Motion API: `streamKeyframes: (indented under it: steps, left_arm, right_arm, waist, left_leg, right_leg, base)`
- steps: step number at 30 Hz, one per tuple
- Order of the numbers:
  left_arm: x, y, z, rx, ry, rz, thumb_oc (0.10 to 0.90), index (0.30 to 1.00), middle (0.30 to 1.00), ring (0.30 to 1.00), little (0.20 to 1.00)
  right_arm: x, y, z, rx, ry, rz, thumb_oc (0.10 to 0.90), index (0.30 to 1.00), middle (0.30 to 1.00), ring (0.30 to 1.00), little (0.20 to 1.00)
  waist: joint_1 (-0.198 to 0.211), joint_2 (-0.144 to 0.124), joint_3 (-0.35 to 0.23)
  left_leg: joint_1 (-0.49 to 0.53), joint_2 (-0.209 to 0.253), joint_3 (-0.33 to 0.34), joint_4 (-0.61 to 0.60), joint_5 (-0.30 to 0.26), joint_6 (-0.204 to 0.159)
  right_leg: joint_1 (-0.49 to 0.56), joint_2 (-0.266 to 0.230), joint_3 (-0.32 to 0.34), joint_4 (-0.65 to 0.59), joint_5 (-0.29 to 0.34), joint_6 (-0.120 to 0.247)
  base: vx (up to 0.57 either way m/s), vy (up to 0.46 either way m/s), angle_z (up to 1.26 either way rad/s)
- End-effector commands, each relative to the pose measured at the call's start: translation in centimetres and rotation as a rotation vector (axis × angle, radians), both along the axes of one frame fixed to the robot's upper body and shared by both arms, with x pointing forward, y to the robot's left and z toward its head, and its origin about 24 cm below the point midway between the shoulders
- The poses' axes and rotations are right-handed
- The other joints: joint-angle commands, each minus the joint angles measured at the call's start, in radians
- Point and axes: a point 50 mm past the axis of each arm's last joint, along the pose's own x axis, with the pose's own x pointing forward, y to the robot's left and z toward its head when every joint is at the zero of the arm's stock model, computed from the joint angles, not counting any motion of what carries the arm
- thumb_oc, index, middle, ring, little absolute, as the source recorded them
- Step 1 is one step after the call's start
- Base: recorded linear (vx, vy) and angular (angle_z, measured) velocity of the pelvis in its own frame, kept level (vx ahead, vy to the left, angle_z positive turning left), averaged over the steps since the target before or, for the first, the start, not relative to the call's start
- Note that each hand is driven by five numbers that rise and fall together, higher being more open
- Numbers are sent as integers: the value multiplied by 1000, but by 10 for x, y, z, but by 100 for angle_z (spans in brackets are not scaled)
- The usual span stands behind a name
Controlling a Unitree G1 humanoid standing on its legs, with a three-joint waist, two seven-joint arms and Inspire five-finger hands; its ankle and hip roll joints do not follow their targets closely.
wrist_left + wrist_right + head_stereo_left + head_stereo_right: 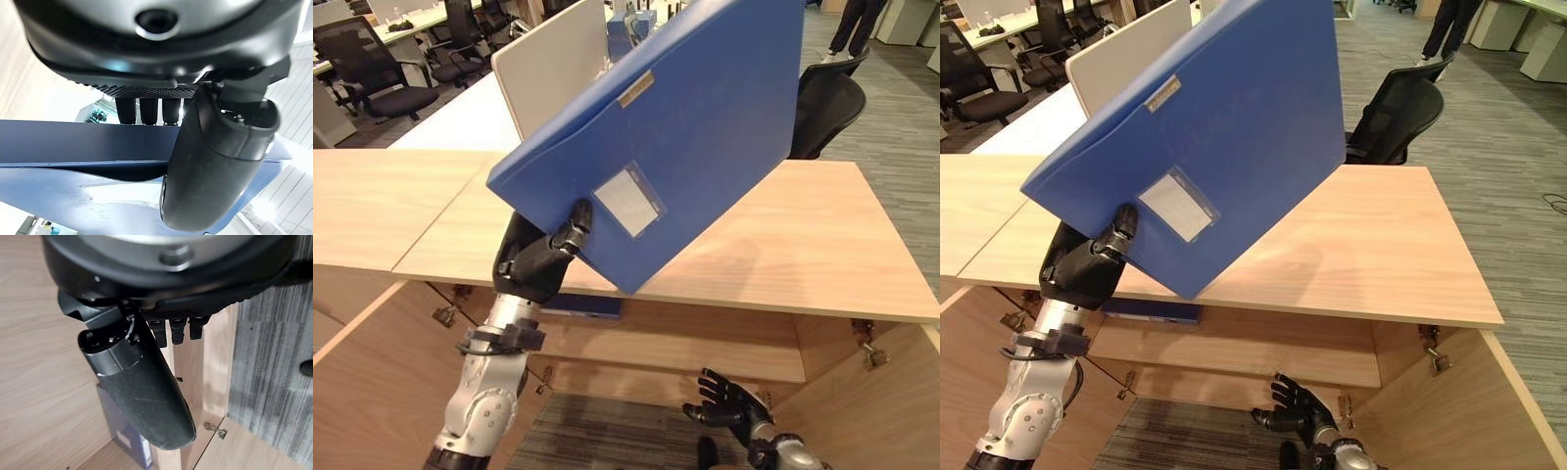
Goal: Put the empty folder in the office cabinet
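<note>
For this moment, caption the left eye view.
Left hand holds the blue folder tilted above the open cabinet; right hand open below.

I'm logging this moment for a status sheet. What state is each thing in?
Blue folder: closed, tilted, held up above the cabinet top.
Left hand: shut on the folder's lower corner.
Right hand: open, low in front of the cabinet.
Cabinet: doors open.
Second folder: lying on the cabinet shelf.

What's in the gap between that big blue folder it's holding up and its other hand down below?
The cabinet's wooden top and the shelf under it lie between the blue folder in the left hand and the right hand, per the left eye view.
</note>
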Motion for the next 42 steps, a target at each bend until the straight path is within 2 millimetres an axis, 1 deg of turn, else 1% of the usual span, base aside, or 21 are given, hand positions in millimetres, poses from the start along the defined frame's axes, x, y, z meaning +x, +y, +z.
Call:
streamKeyframes:
  steps: [1, 4, 6, 7, 10, 13, 15, 17, 18, 22, 24, 27, 29, 31, 32, 33, 35, 36, 37, 39, 42]
  left_arm:
    - [8, -1, 58, -11, -311, 6, 400, 300, 300, 300, 300]
    - [9, -3, 58, -7, -313, 1, 400, 300, 300, 300, 300]
    - [12, -7, 60, -12, -321, -12, 400, 300, 300, 300, 300]
    - [13, -6, 60, -11, -322, -11, 400, 300, 300, 300, 300]
    - [12, -3, 58, -18, -316, 1, 400, 300, 300, 300, 300]
    - [9, 0, 56, -24, -311, 16, 400, 300, 300, 300, 300]
    - [8, 3, 52, -27, -300, 32, 400, 300, 300, 300, 300]
    - [7, 3, 50, -30, -296, 33, 400, 300, 300, 300, 300]
    - [6, 4, 49, -37, -295, 40, 400, 300, 300, 300, 300]
    - [6, 1, 47, -63, -292, 34, 400, 300, 300, 300, 300]
    - [6, 1, 45, -70, -286, 38, 400, 300, 300, 300, 300]
    - [6, -1, 44, -77, -287, 34, 400, 300, 300, 300, 300]
    - [7, -2, 46, -83, -295, 38, 400, 300, 300, 300, 300]
    - [7, 0, 48, -94, -311, 46, 400, 300, 300, 300, 300]
    - [6, 1, 48, -97, -317, 49, 400, 300, 300, 300, 300]
    - [4, 1, 47, -93, -321, 37, 400, 300, 300, 300, 300]
    - [4, -1, 49, -82, -331, 17, 400, 300, 300, 300, 300]
    - [3, -1, 48, -83, -330, 17, 400, 300, 300, 300, 300]
    - [3, -2, 49, -82, -339, 6, 400, 300, 300, 300, 300]
    - [2, 0, 46, -83, -328, 20, 400, 300, 300, 300, 300]
    - [2, 0, 48, -73, -336, 25, 400, 300, 300, 300, 300]
  right_arm:
    - [55, 1, 50, 63, -318, -60, 800, 900, 900, 900, 900]
    - [59, 0, 54, 64, -334, -71, 800, 900, 900, 900, 900]
    - [68, -1, 61, 80, -376, -111, 800, 900, 900, 900, 900]
    - [69, 0, 62, 88, -381, -114, 800, 900, 900, 900, 900]
    - [70, 4, 65, 130, -393, -122, 800, 900, 900, 900, 900]
    - [70, 9, 65, 151, -395, -116, 800, 900, 900, 900, 900]
    - [69, 8, 65, 157, -391, -116, 800, 900, 900, 900, 900]
    - [69, 7, 66, 162, -391, -116, 800, 900, 900, 900, 900]
    - [70, 4, 68, 167, -401, -120, 800, 900, 900, 900, 900]
    - [65, -2, 72, 182, -414, -133, 800, 900, 900, 900, 900]
    - [61, -8, 72, 185, -420, -155, 800, 900, 900, 900, 900]
    - [62, -11, 75, 218, -436, -184, 800, 900, 900, 900, 900]
    - [65, -10, 81, 287, -460, -193, 800, 900, 900, 900, 900]
    - [70, -7, 92, 371, -502, -183, 800, 900, 900, 900, 900]
    - [71, -4, 96, 414, -513, -166, 800, 900, 900, 900, 900]
    - [70, 4, 103, 494, -525, -103, 800, 900, 900, 900, 900]
    - [68, 11, 113, 563, -547, -38, 800, 900, 900, 900, 900]
    - [68, 10, 113, 563, -546, -38, 800, 900, 900, 900, 900]
    - [67, 14, 130, 613, -602, 28, 800, 900, 900, 900, 900]
    - [65, 14, 137, 648, -619, 51, 800, 900, 900, 900, 900]
    - [62, 15, 149, 691, -658, 86, 800, 900, 900, 900, 900]
  waist:
    - [-12, -22, -14]
    - [-15, -19, -4]
    - [-13, 12, 21]
    - [-9, 14, 19]
    - [17, 11, -7]
    - [65, -23, -39]
    - [70, -35, -57]
    - [67, -34, -61]
    - [62, -27, -64]
    - [43, -15, -53]
    - [32, -2, -40]
    - [25, 16, -9]
    - [23, 19, 9]
    - [29, 14, 30]
    - [26, 9, 33]
    - [20, -6, 27]
    - [7, -12, 11]
    - [7, -10, 14]
    - [-12, 3, -12]
    - [-20, 12, -31]
    - [-27, 14, -53]
  left_leg:
    - [-36, -14, 14, -3, -77, -2]
    - [-45, -12, 22, -3, -69, 0]
    - [-88, 8, 40, 4, -31, 17]
    - [-94, 11, 46, 9, -30, 19]
    - [-125, 14, 88, 19, -19, 29]
    - [-158, 3, 137, 30, -1, 26]
    - [-169, 7, 156, 35, 9, 16]
    - [-171, 14, 161, 38, 14, 11]
    - [-173, 30, 165, 36, 31, -2]
    - [-193, 66, 160, 39, 77, -36]
    - [-195, 84, 153, 44, 96, -54]
    - [-222, 115, 141, 78, 132, -83]
    - [-246, 123, 115, 97, 144, -101]
    - [-260, 109, 40, 133, 117, -111]
    - [-255, 99, -5, 155, 87, -110]
    - [-227, 89, -49, 196, 33, -114]
    - [-172, 101, -44, 208, -7, -112]
    - [-167, 102, -44, 209, -11, -112]
    - [-94, 123, -23, 161, -24, -113]
    - [-65, 115, -26, 115, -36, -106]
    - [-36, 96, -25, 41, -23, -98]
  right_leg:
    - [16, -107, -36, 176, -143, 137]
    - [-7, -99, -23, 213, -133, 143]
    - [-25, -58, -28, 351, -188, 131]
    - [-19, -55, -33, 382, -220, 119]
    - [38, -45, -57, 433, -271, 97]
    - [124, -71, -106, 345, -276, 93]
    - [163, -70, -108, 238, -309, 85]
    - [177, -65, -100, 196, -312, 78]
    - [195, -51, -93, 139, -316, 62]
    - [227, -7, -74, 48, -316, 29]
    - [250, 11, -77, 9, -308, 18]
    - [254, 31, -72, 2, -313, 2]
    - [246, 39, -66, 2, -309, -10]
    - [225, 38, -59, 14, -298, -18]
    - [208, 35, -53, 26, -295, -21]
    - [186, 23, -54, 35, -281, -23]
    - [166, 19, -65, 39, -273, -21]
    - [171, 21, -65, 40, -275, -21]
    - [152, 32, -80, 37, -267, -17]
    - [158, 45, -78, 36, -273, -16]
    - [154, 44, -84, 42, -255, -6]
  base:
    - [-136, 20, -6]
    - [-154, 25, -16]
    - [-294, 73, -12]
    - [-201, 43, -13]
    - [-158, -18, -58]
    - [-119, -107, -44]
    - [-60, -150, -80]
    - [-62, -127, -39]
    - [-95, -150, -29]
    - [-126, -182, -23]
    - [-122, -136, -22]
    - [-135, -98, -10]
    - [-173, -72, -5]
    - [-189, -47, 2]
    - [-187, -20, -16]
    - [-148, -9, -20]
    - [-80, 14, -14]
    - [-59, 62, -8]
    - [9, 75, 5]
    - [31, 75, 17]
    - [24, 57, 6]
